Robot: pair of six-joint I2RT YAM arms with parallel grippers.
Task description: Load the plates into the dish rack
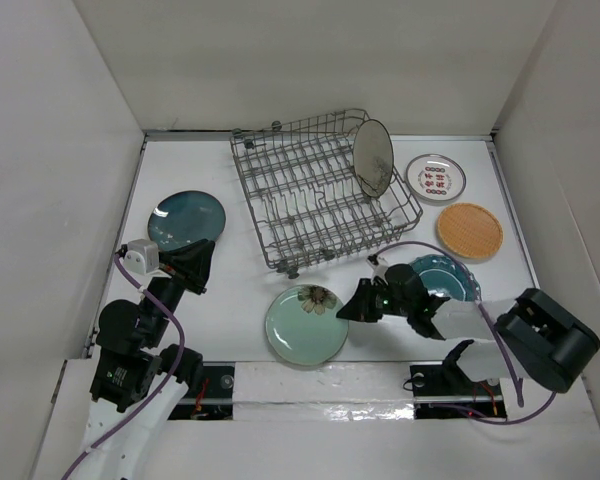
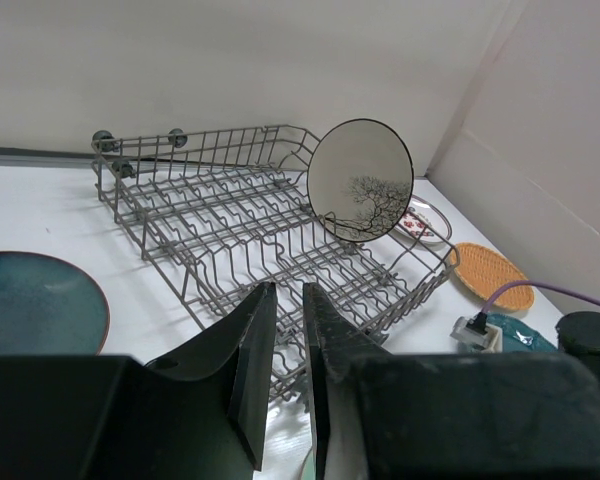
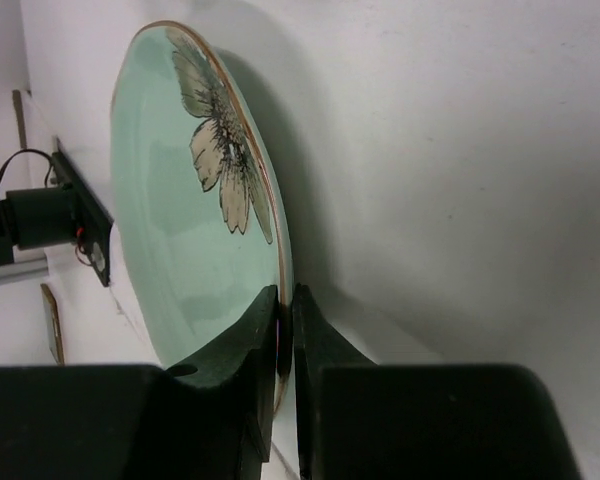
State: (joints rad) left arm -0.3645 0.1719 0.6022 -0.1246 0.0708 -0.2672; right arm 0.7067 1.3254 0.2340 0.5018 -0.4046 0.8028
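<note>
Your right gripper (image 3: 283,345) has its fingers clenched on the rim of the pale green flowered plate (image 1: 306,325), near the desk's near edge, ready for lifting to the dish rack (image 1: 315,200). Your left gripper (image 2: 283,345) is nearly closed, holding nothing.

The top external view looks down from above and behind the arm bases onto the whole table (image 1: 230,300). The left wrist view faces low across the dish rack (image 2: 270,250) toward the far wall. The right wrist view sits close against the green plate (image 3: 195,220). The overhead view shares both.
</note>
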